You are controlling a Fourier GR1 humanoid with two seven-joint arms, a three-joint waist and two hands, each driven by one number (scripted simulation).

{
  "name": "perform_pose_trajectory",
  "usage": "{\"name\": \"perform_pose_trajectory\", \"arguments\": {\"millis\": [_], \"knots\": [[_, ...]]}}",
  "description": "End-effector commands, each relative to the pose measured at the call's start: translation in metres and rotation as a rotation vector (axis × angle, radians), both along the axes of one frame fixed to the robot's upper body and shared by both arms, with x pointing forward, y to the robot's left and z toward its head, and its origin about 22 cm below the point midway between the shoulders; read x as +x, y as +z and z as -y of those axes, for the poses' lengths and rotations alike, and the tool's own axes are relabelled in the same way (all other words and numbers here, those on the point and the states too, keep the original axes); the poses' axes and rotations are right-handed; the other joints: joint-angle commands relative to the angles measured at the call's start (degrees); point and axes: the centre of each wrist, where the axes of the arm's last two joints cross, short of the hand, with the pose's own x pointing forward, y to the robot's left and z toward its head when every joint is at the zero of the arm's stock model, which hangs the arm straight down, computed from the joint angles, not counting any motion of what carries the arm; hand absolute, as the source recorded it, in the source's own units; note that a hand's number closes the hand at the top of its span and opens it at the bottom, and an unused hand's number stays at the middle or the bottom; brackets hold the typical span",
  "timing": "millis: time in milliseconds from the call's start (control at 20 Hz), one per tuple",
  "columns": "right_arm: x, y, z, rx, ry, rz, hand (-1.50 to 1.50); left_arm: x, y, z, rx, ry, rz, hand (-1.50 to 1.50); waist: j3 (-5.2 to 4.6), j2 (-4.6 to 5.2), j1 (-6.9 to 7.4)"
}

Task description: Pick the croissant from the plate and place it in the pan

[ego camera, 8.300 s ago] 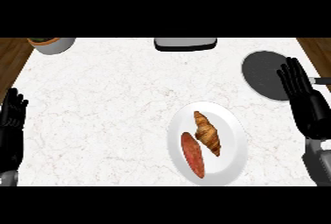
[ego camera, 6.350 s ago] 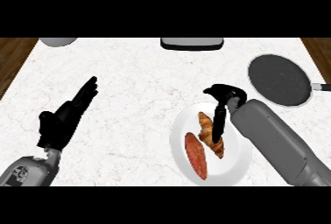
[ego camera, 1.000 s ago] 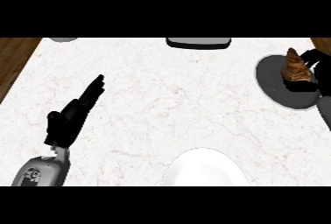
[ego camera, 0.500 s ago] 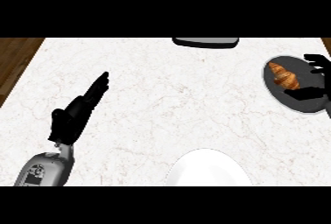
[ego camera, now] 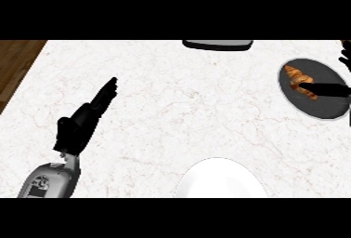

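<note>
The golden-brown croissant (ego camera: 297, 77) lies in the dark round pan (ego camera: 316, 106) at the right edge of the head view. My right hand (ego camera: 329, 89) shows only partly at that edge. One straight finger reaches across the pan and over the croissant's lower end, and another finger tip (ego camera: 345, 59) shows above it. Nothing is curled round the croissant. The white plate (ego camera: 219, 179) sits at the bottom centre, cut off by the view, and its visible part is bare. My left hand (ego camera: 83, 122) hovers over the counter at the left, fingers straight and pointing up-right.
A dark flat object (ego camera: 218, 44) lies at the counter's far edge, top centre. The wooden floor (ego camera: 17, 62) shows beyond the counter's left edge. White marble counter (ego camera: 192, 107) spreads between the left hand and the pan.
The croissant was held upright over the pan earlier; it now lies flat inside. My right hand has let go and pulled back toward the right edge. The left hand barely moved.
</note>
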Motion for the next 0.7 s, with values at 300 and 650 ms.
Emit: {"name": "perform_pose_trajectory", "arguments": {"millis": [300,650], "knots": [[-0.047,-0.001,0.063,0.246,0.127,0.093,-1.50,0.000,-0.002,-0.012,-0.015,0.027,0.000,0.00,-0.11,-0.28,-1.02],[-0.099,-0.032,0.094,0.232,0.210,0.212,-1.50,-0.001,0.005,-0.024,0.011,0.039,0.003,0.00,-0.07,-0.79,-1.81]]}}
